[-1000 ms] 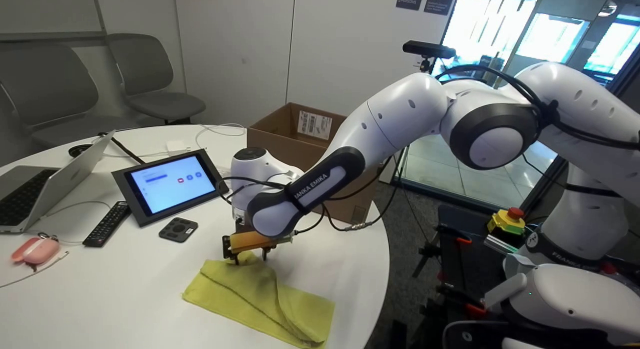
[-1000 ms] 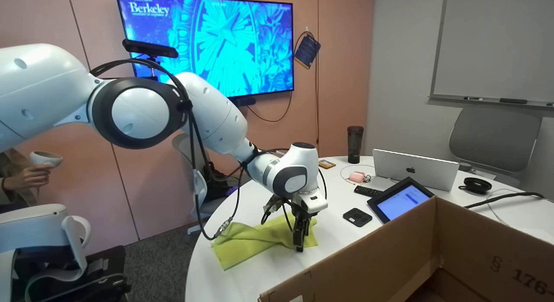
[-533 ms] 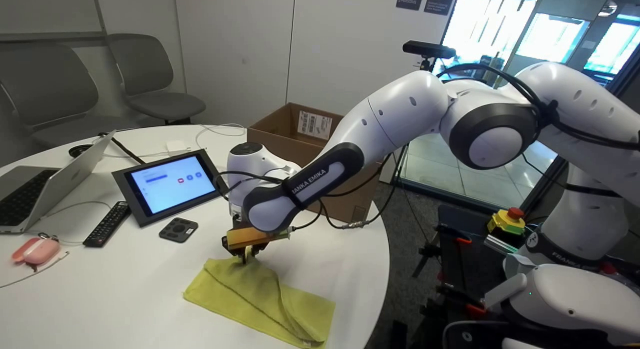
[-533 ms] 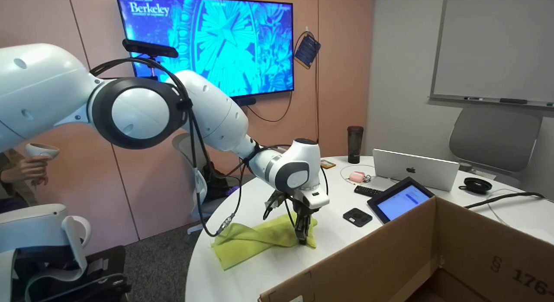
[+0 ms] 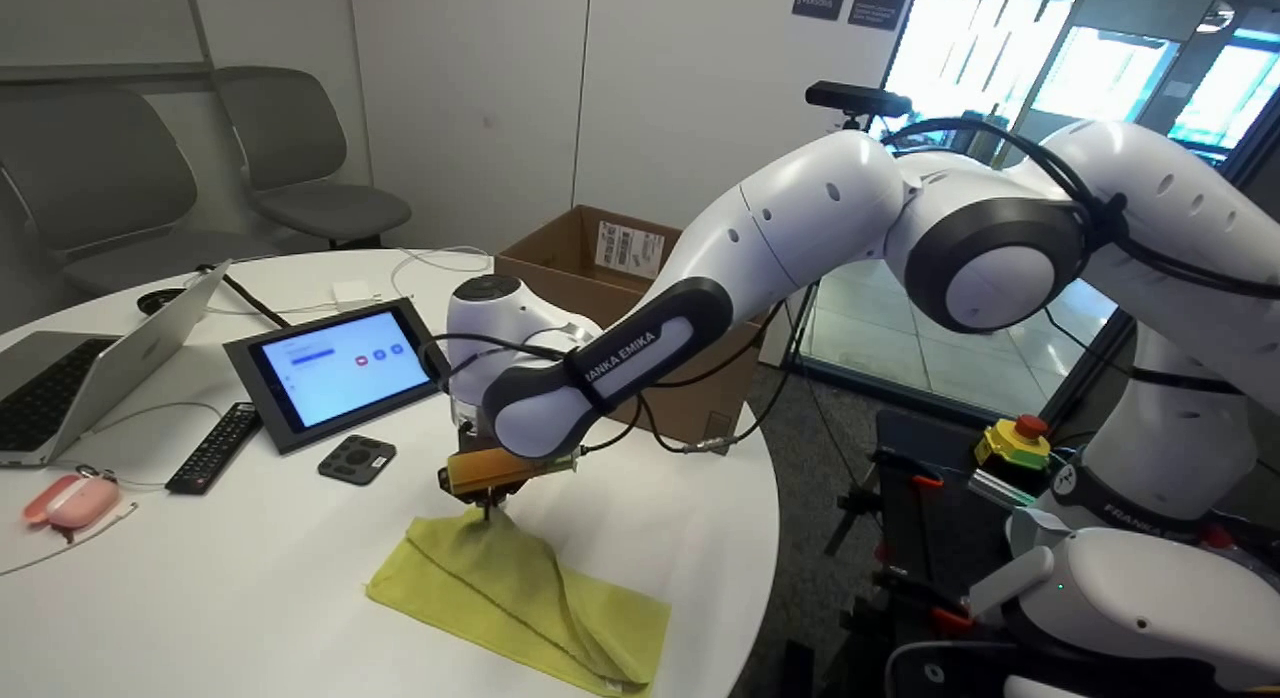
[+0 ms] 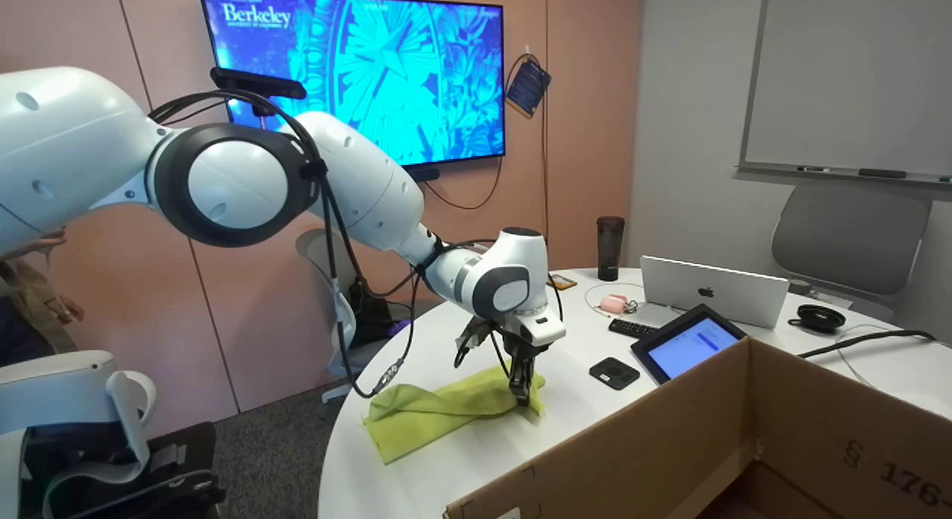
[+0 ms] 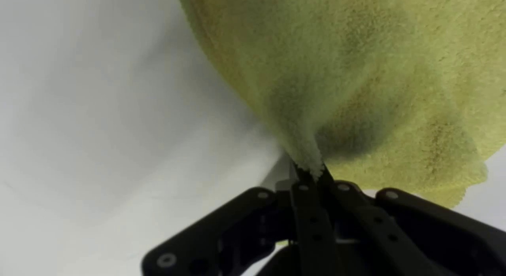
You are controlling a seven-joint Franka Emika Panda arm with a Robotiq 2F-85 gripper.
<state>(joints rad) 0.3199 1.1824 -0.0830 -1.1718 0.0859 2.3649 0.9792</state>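
Observation:
A yellow-green cloth [image 5: 520, 588] lies folded on the white round table in both exterior views. My gripper [image 7: 311, 171] points down over its far end and is shut on a pinched bit of the cloth [image 7: 367, 42]. In the wrist view the fabric gathers into a narrow fold that runs between the fingertips, raised in a small peak. The rest of the cloth [image 6: 431, 426] still rests on the tabletop. Seen from outside, the gripper [image 5: 487, 511] stands at the cloth's upper edge, its fingertips partly covered by fabric.
An open cardboard box [image 6: 654, 430] stands close to the gripper, by the table's edge. A black puck-like controller [image 5: 357, 459], a tilted tablet [image 5: 340, 366], a remote [image 5: 213, 447], a laptop [image 5: 110, 368] and a pink earbud case [image 5: 72, 502] lie on the table [image 5: 220, 598].
The fingers have come together on the cloth's edge, which was loose between spread fingers before. My gripper and arm have since risen slightly, pulling the pinched fabric up a little.

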